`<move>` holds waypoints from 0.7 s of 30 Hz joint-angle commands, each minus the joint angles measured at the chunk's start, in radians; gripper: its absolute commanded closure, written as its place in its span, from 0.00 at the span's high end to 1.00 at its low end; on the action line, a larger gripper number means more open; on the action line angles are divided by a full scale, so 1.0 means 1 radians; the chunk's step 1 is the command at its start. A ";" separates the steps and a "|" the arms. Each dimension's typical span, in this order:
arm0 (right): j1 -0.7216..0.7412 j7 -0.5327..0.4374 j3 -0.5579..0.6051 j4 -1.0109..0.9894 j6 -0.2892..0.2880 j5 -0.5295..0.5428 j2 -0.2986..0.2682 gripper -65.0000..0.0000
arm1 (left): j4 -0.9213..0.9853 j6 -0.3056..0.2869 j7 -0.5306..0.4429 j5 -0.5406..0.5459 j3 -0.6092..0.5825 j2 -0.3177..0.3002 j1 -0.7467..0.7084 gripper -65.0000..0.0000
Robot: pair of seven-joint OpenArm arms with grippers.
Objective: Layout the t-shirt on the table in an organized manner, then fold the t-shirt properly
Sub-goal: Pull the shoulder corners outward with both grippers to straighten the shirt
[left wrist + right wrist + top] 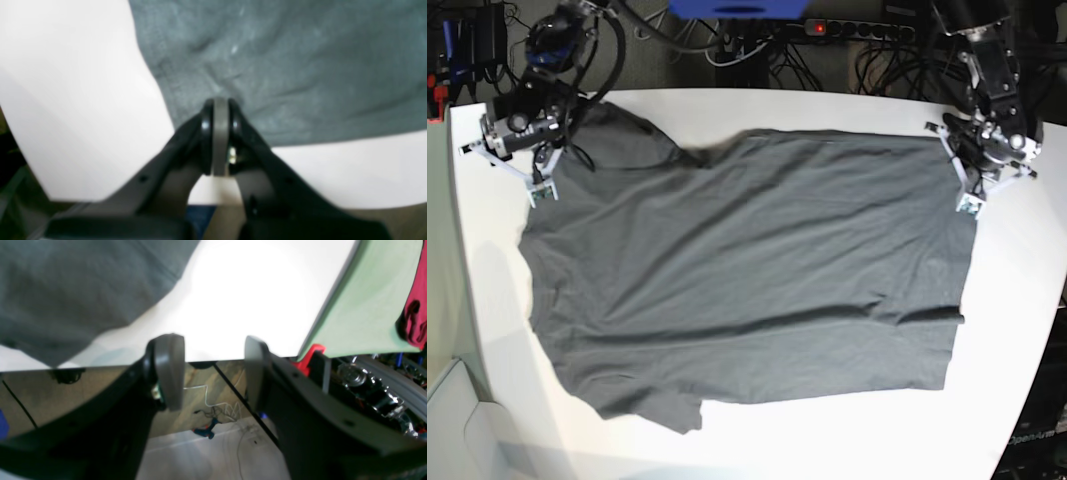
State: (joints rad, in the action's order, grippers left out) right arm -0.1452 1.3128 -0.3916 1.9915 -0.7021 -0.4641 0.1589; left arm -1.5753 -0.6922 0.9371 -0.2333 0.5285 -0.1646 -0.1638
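Your t-shirt (747, 280) lies spread almost flat across the middle of the white bench (1027, 300), covering most of its width. A sleeve bunches at the far left corner and another hangs out at the near left, while the straight edge of the cloth runs down the right side. Soft wrinkles cross the body, with one longer crease near the near right corner.

Your left gripper (220, 106) sits at the far right of the scene, over the shirt's far right corner. Its pads are pressed together with no gap, and in the wrist view the tips sit right at the edge of the dark cloth (283, 66); you cannot tell whether any fabric is pinched between them.

Your right gripper (213, 370) is at the far left, beside the bunched sleeve. Its jaws stand apart and nothing lies between them; through the gap you see only the bench edge (250, 306) and the floor beyond. The shirt (73, 290) lies off to one side of that gripper, apart from its fingers (168, 370).
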 commanded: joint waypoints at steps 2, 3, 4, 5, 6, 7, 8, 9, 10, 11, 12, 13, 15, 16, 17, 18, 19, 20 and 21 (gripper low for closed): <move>0.008 0.007 0.003 0.019 0.004 -0.003 -0.002 0.46 | 0.008 -0.006 0.056 -0.030 0.005 -0.020 -0.015 0.00; 0.008 0.007 0.006 0.019 0.004 -0.002 -0.002 0.46 | 0.009 -0.006 0.056 -0.030 0.008 -0.025 -0.015 0.00; 0.006 0.007 0.013 0.019 0.004 0.008 -0.002 0.46 | 0.008 -0.006 0.056 -0.030 0.018 -0.025 -0.015 0.00; 0.000 0.009 0.026 0.019 0.004 0.029 -0.002 0.46 | 0.003 -0.006 0.056 -0.030 0.026 -0.022 -0.013 0.00; -0.003 0.009 0.035 0.019 0.004 0.063 -0.002 0.46 | 0.000 -0.006 0.056 -0.030 0.032 -0.020 -0.013 0.00; -0.006 0.012 0.036 0.019 0.004 0.101 -0.002 0.46 | -0.001 -0.006 0.056 -0.031 0.038 -0.020 -0.010 0.00; -0.014 0.027 0.033 0.019 0.004 0.144 -0.002 0.46 | -0.001 -0.006 0.056 -0.033 0.040 -0.023 -0.007 0.00; -0.021 0.041 0.035 0.019 0.004 0.189 -0.002 0.46 | -0.001 -0.006 0.056 -0.031 0.040 -0.025 -0.007 0.00; -0.027 0.053 0.035 0.019 0.004 0.236 -0.002 0.46 | -0.001 -0.006 0.056 -0.033 0.040 -0.025 -0.007 0.00; -0.032 0.063 0.033 0.019 0.004 0.281 -0.002 0.46 | 0.000 -0.006 0.056 -0.033 0.041 -0.025 -0.007 0.00; -0.034 0.075 0.033 0.019 0.004 0.322 -0.002 0.47 | 0.000 -0.006 0.056 -0.034 0.043 -0.025 -0.007 0.00; -0.040 0.083 0.033 0.019 0.004 0.364 -0.002 0.47 | 0.000 -0.006 0.056 -0.036 0.045 -0.022 -0.007 0.00; -0.049 0.083 0.032 0.019 0.004 0.420 -0.002 0.47 | 0.000 -0.006 0.056 -0.038 0.043 -0.019 -0.006 0.00; -0.050 0.083 0.032 0.019 0.004 0.442 -0.002 0.48 | 0.000 -0.006 0.056 -0.038 0.041 -0.017 -0.006 0.00; -0.050 0.083 0.032 0.019 0.004 0.456 -0.002 0.49 | 0.000 -0.006 0.056 -0.038 0.041 -0.017 -0.006 0.00; -0.050 0.083 0.032 0.019 0.004 0.460 -0.002 0.51 | 0.000 -0.006 0.056 -0.038 0.041 -0.017 -0.006 0.00; -0.050 0.083 0.032 0.018 0.004 0.460 -0.002 0.52 | 0.000 -0.006 0.056 -0.038 0.041 -0.017 -0.006 0.00; -0.049 0.083 0.032 0.016 0.004 0.460 -0.002 0.52 | 0.002 -0.006 0.056 -0.038 0.045 -0.020 -0.006 0.00; -0.047 0.083 0.032 0.015 0.004 0.460 -0.002 0.52 | 0.006 -0.006 0.056 -0.038 0.045 -0.023 -0.006 0.00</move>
State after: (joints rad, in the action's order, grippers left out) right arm -0.1978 1.3994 -0.3595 1.9915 -0.7025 -0.0105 0.1608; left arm -1.5696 -0.6926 0.9646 -0.2604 0.5678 -0.1802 -0.1677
